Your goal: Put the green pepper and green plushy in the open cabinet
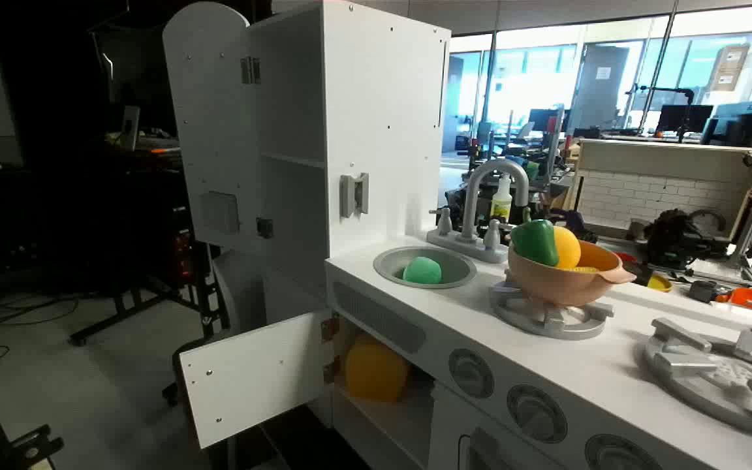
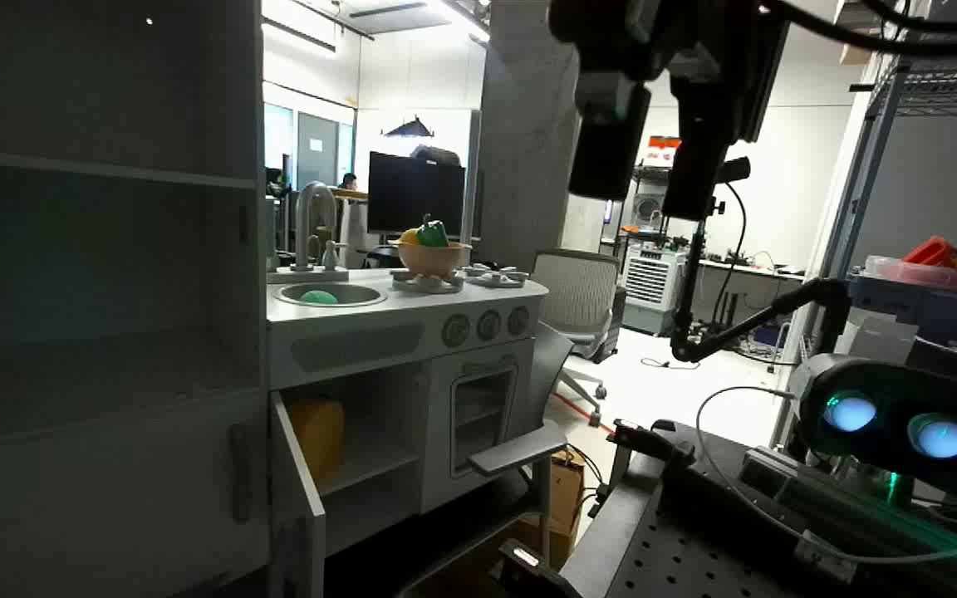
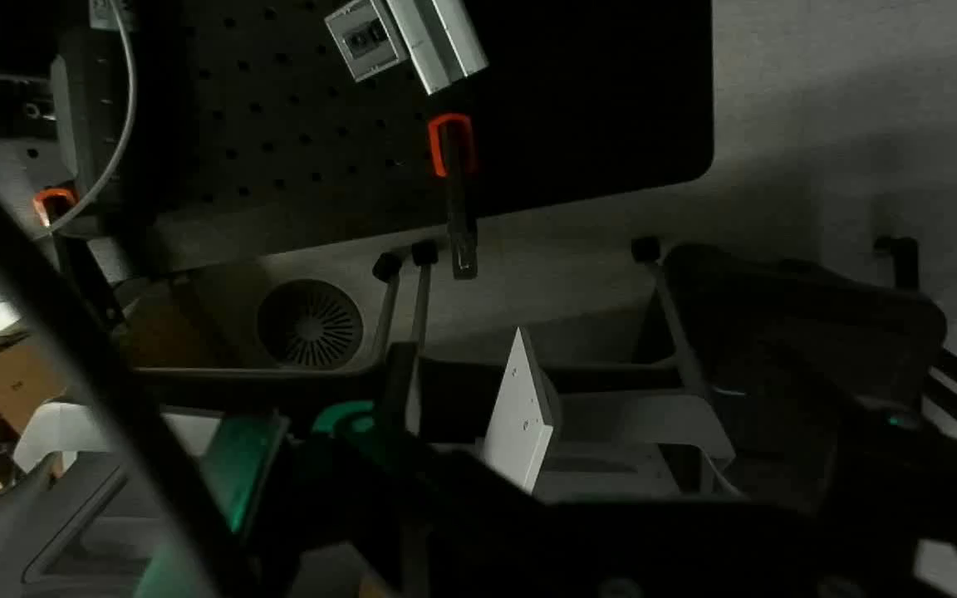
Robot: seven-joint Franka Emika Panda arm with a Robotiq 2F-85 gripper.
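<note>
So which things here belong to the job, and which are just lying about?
For the job:
green pepper, in the peach bowl
green plushy, in the sink
open cabinet
gripper

Not involved:
yellow round thing
orange thing inside the cabinet
spray bottle

I can't read any word or number from where I stand. In both exterior views a white sheet [image 1: 603, 73] is up on a grey door [image 1: 598, 101], anything on it too small to read. In an exterior view a brown box [image 1: 730, 69] bears 2 white labels [image 1: 733, 57], illegible, and a spray bottle [image 1: 502, 189] wears a yellowish label [image 1: 501, 207] that blurs. In an exterior view an orange-and-white patch [image 2: 664, 148] won't resolve either. Whether the 3 knobs [image 1: 536, 414] carry figures, I can't tell.
</note>
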